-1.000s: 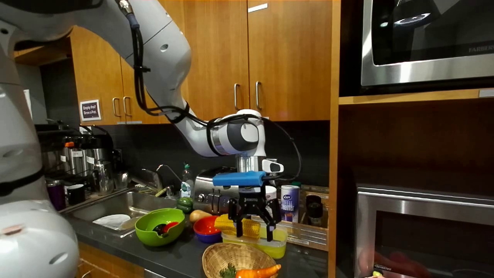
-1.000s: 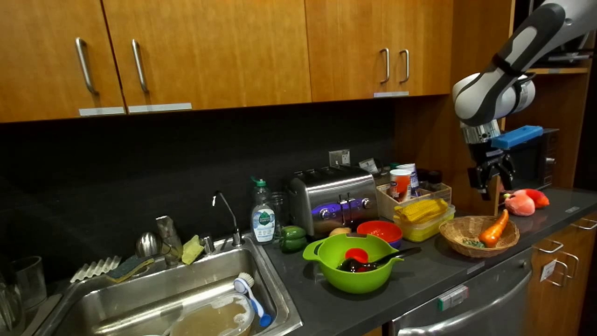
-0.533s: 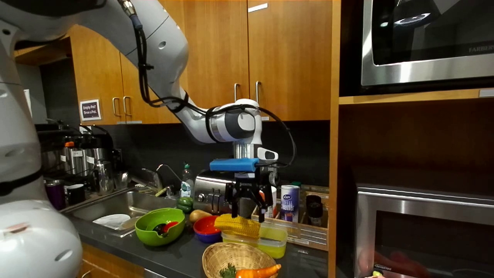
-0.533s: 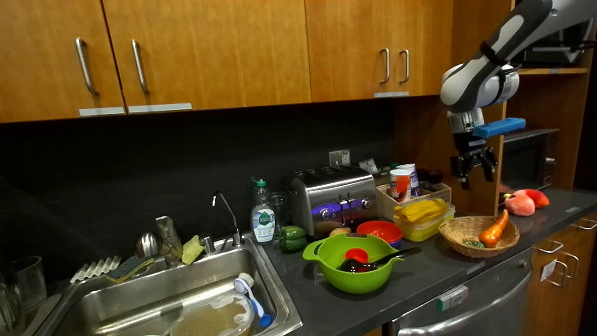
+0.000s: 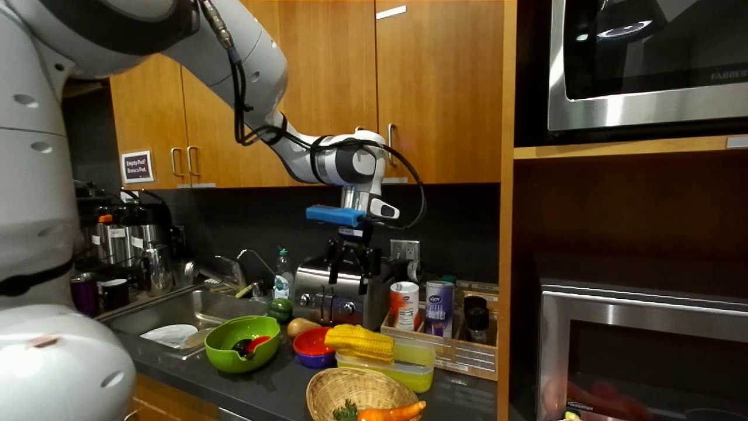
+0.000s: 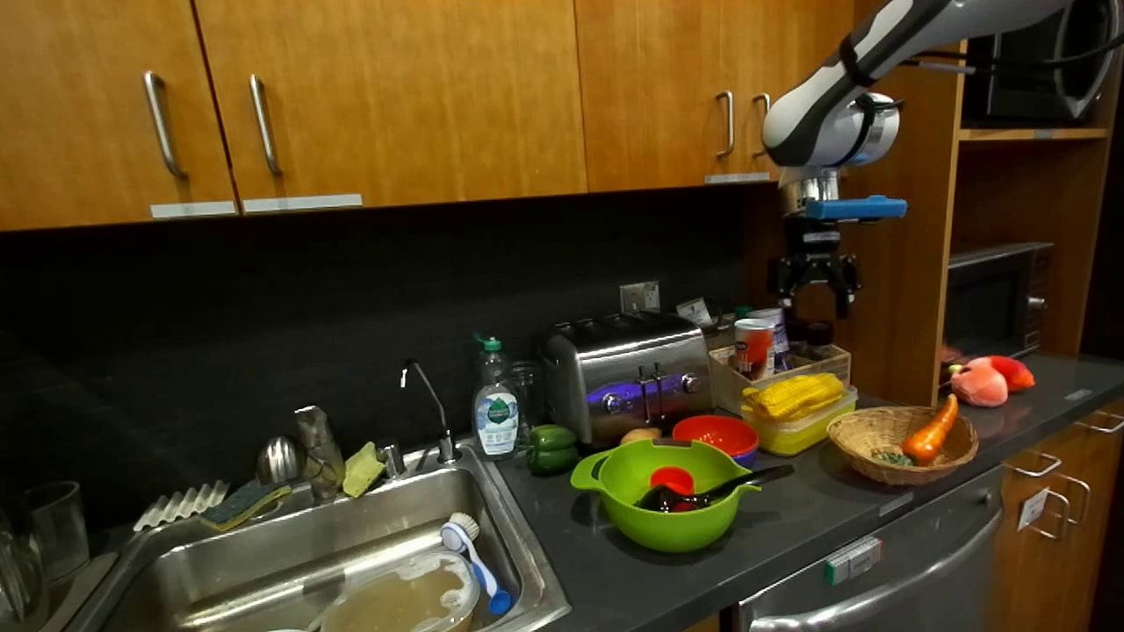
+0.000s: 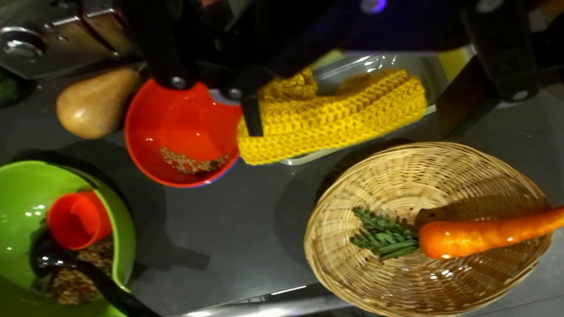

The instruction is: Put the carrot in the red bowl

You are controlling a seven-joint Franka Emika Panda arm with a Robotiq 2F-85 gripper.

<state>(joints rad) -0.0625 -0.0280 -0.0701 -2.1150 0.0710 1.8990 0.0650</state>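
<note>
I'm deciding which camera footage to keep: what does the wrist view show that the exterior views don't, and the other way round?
Only the wrist view clearly shows small brown grains in the red bowl, with more in the green bowl.

Only the exterior views show the dish soap bottle, the sink and the wooden wall cabinets.

All share the carrot resting in the wicker basket, both bowls, the yellow knitted corn and at least part of the toaster.

Carrot (image 7: 476,237) smooth, glossy; red bowl (image 7: 176,123) shiny plastic; basket (image 7: 374,189) rough wicker
</note>
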